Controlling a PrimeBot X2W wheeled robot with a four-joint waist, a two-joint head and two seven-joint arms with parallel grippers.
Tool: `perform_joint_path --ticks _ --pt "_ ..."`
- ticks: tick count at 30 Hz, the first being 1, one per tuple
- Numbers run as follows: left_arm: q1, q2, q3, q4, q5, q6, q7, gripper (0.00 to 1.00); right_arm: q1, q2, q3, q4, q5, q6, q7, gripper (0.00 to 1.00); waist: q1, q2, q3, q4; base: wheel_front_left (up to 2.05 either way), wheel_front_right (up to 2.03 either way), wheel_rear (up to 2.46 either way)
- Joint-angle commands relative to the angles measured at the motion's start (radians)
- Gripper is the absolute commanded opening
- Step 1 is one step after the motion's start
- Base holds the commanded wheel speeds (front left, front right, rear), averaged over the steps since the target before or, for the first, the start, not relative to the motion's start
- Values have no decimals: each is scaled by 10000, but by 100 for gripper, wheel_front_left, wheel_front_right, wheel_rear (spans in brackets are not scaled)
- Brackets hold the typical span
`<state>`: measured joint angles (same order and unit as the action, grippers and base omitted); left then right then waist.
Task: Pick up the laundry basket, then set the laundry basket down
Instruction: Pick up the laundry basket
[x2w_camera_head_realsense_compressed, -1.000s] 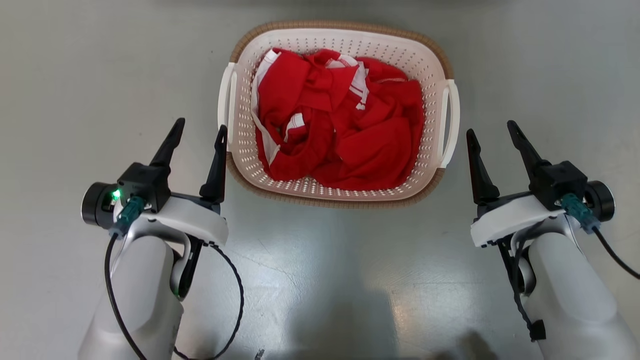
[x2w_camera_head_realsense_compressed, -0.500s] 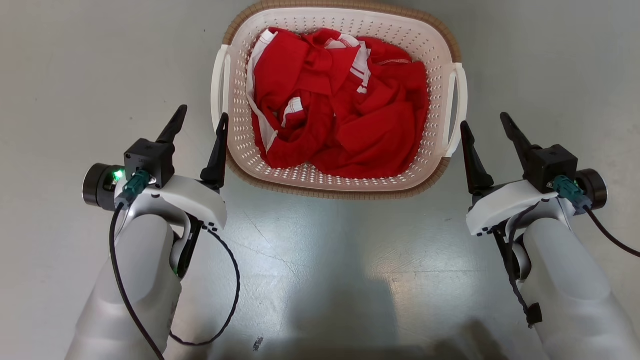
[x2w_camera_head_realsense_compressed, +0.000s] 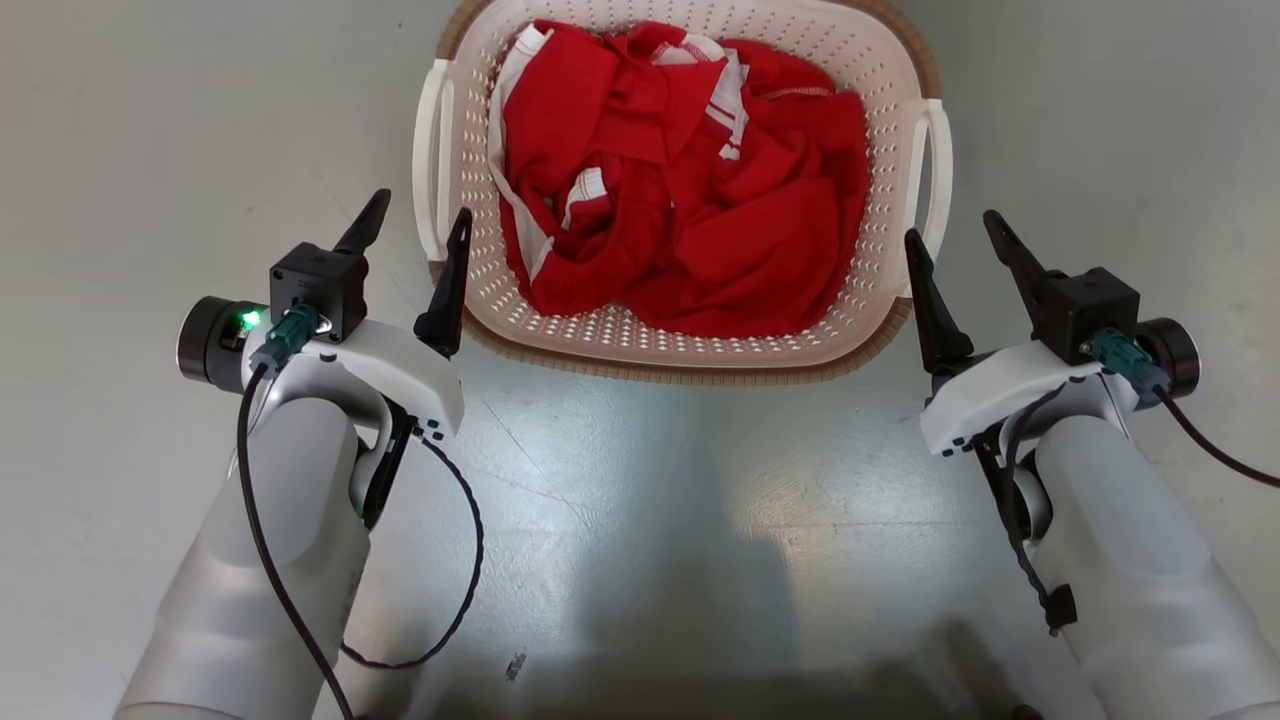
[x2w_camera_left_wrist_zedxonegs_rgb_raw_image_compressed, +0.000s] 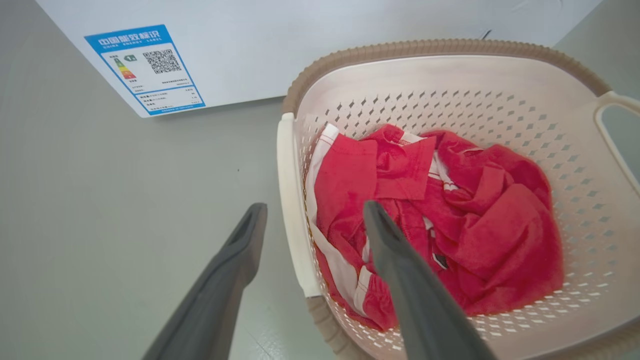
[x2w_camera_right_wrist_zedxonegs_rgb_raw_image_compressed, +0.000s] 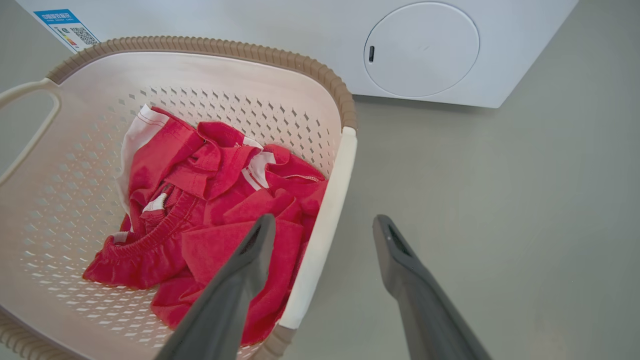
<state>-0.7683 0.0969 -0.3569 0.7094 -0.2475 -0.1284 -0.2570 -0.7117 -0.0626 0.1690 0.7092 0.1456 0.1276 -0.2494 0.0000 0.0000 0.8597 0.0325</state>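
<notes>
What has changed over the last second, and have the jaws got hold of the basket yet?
Both arms moved down: the left gripper and right gripper now straddle the side handles of the laundry basket, one finger over the inside, one outside. Nothing gripped; both jaws remain open. The head camera shifted too, so the basket merely looks higher and larger. It stays on the floor, red clothes unchanged.

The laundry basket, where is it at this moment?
In the head view the laundry basket stands on the floor at top centre, between the open left pincer and right pincer; the wrist views show a white washing machine behind it.
</notes>
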Motion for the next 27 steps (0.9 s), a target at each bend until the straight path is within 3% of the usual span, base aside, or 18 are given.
perform_joint_path --ticks 1,27 --pt "0 310 182 -1 -33 -23 -47 100 242 124 208 -51 96 31 -124 100 0 0 66 -6 0 0 0" --pt "-1638 272 -645 2152 -594 -23 -47 100 -656 124 1157 838 1078 31 -124 100 0 0 733 66 0 0 0"
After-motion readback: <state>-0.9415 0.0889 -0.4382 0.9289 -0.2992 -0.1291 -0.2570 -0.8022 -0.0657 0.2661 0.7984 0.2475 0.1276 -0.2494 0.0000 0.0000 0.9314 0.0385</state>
